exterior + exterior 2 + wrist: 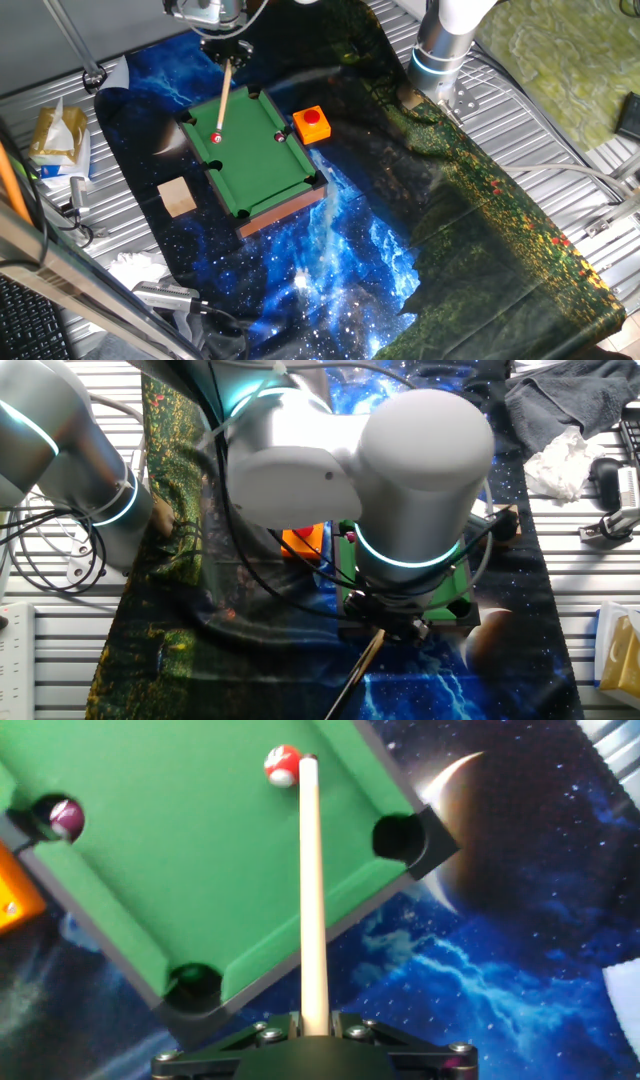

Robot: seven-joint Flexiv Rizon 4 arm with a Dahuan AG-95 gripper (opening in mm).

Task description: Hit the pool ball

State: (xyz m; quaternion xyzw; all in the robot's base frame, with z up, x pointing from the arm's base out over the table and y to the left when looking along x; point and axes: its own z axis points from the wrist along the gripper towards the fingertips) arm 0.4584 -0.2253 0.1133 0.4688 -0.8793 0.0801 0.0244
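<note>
The pool ball (282, 765), small and bright red with a white patch, lies on the green mini pool table (190, 860) near its right rail; it also shows as the pool ball (217, 137) by the table's left rail. My gripper (314, 1022) is shut on a pale wooden cue stick (312, 890), which reaches out over the felt. The cue's tip sits just right of the ball, touching or nearly touching it. In one fixed view the gripper (228, 52) hangs above the table's far end with the cue stick (224, 95) slanting down.
A darker maroon ball (66, 816) rests by a side pocket. A red button on an orange base (312, 123) stands beside the table, a wooden block (177, 196) on its other side. Corner pockets (395, 835) are open. The arm's body (400, 470) hides the table in the other fixed view.
</note>
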